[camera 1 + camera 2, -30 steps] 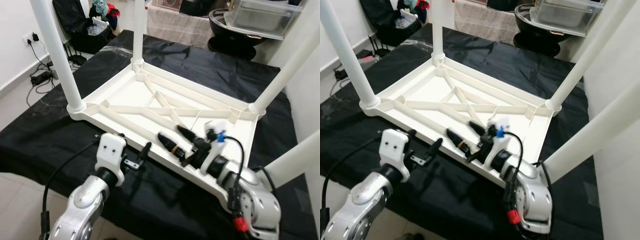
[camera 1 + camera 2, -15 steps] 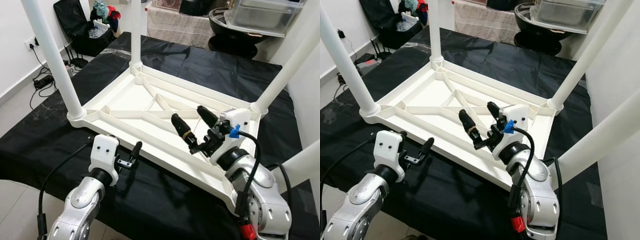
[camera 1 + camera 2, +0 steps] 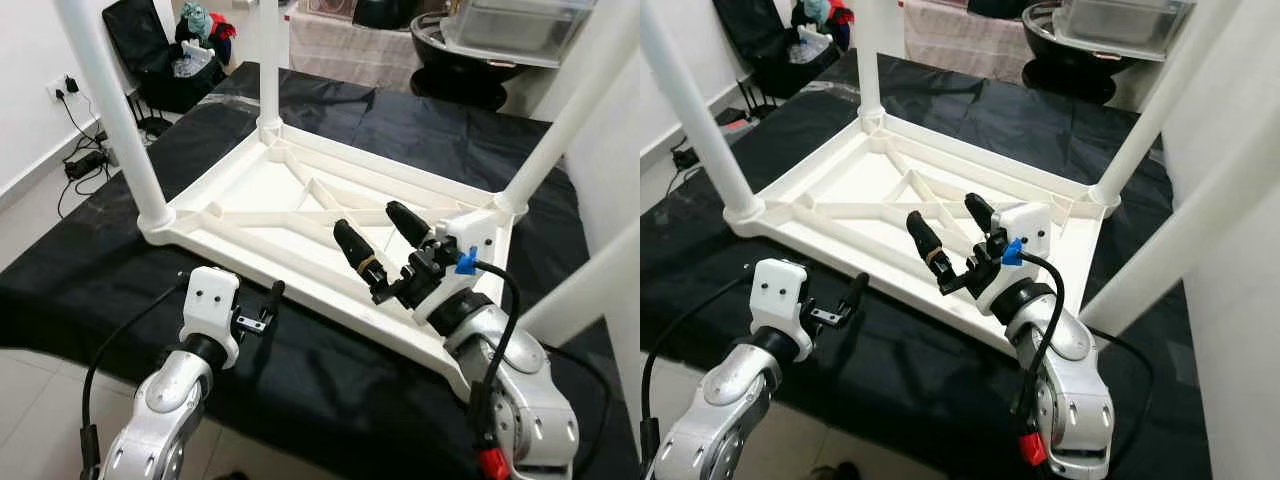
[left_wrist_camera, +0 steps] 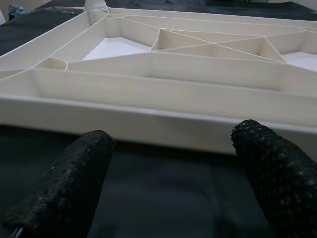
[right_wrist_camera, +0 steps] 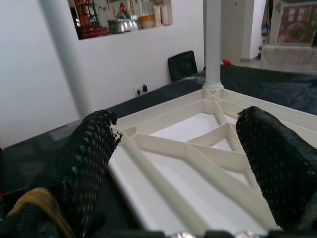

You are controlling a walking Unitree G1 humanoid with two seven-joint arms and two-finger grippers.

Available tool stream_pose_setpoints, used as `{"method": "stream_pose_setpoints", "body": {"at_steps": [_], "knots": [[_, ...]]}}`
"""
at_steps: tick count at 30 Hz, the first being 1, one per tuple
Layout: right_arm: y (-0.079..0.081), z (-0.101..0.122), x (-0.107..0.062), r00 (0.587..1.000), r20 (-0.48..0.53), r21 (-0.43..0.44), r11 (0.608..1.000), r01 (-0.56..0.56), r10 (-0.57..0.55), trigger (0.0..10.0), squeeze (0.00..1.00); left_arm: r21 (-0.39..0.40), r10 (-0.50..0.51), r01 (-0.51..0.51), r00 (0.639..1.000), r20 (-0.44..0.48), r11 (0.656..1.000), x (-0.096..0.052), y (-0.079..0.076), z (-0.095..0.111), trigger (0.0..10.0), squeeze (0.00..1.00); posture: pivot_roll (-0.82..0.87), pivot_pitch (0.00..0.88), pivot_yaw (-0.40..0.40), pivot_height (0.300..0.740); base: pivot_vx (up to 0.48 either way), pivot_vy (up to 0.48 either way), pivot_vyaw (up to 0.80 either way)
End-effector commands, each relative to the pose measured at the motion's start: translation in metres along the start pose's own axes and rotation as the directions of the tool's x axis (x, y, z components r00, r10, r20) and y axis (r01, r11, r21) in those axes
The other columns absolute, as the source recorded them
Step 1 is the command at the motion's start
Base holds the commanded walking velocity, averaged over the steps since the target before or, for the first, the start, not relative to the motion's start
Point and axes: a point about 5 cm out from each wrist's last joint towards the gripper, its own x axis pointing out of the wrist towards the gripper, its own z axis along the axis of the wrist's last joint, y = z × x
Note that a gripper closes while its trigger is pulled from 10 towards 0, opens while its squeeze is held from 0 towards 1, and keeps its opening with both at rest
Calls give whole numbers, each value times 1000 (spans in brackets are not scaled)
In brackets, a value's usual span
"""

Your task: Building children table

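Observation:
The white plastic children's table (image 3: 250, 190) lies upside down on a black-covered surface, its ribbed underside facing up. Its white legs stand upward: one at the near left (image 3: 110, 110), one at the far left (image 3: 268, 60), one at the far right (image 3: 565, 115) and one at the near right (image 3: 590, 285). My right gripper (image 3: 367, 220) is open and empty, held above the underside near the right end, fingers pointing about level and away. My left gripper (image 3: 262, 312) is open and empty, low over the black cover just in front of the table's near rim (image 4: 148, 124).
The black cover (image 3: 330, 380) reaches the front edge, with pale floor at the left. A black bag (image 3: 150, 50) and cables (image 3: 85, 160) lie on the floor at the back left. A black basin (image 3: 470, 70) and a clear bin (image 3: 520, 25) stand behind.
My right gripper has lifted from the table's near rail and now points nearly level above the underside. The left gripper has moved a little. The camera has shifted slightly.

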Motion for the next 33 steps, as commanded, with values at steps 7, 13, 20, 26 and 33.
{"method": "stream_pose_setpoints", "body": {"at_steps": [7,13,20,26,33], "knots": [[16,-37,-18,992,-126,54,999,5,2,10000,0,3,-10,10,1000,-12,1000,1,-3,-4,10000,0,-156,110,-71,740,-297,0,0],[-24,-45,-21,956,-181,-10,972,233,-231,10000,0,12,-11,11,1000,11,1000,1,-2,-1,10000,0,-149,112,-65,740,-44,0,0],[-37,-50,-24,931,-220,54,949,310,-292,10000,0,22,-20,19,999,29,1000,-2,0,0,10000,0,-150,113,-63,740,0,0,-748],[-45,-56,-28,908,-239,18,933,359,-345,10000,0,28,-8,7,999,46,1000,-5,4,0,10000,0,-142,112,-59,740,0,0,-800],[-70,-44,-19,894,-175,-39,911,411,-411,10000,0,33,-12,9,994,107,999,-1,13,12,10000,0,-145,113,-56,740,0,0,-800]]}}
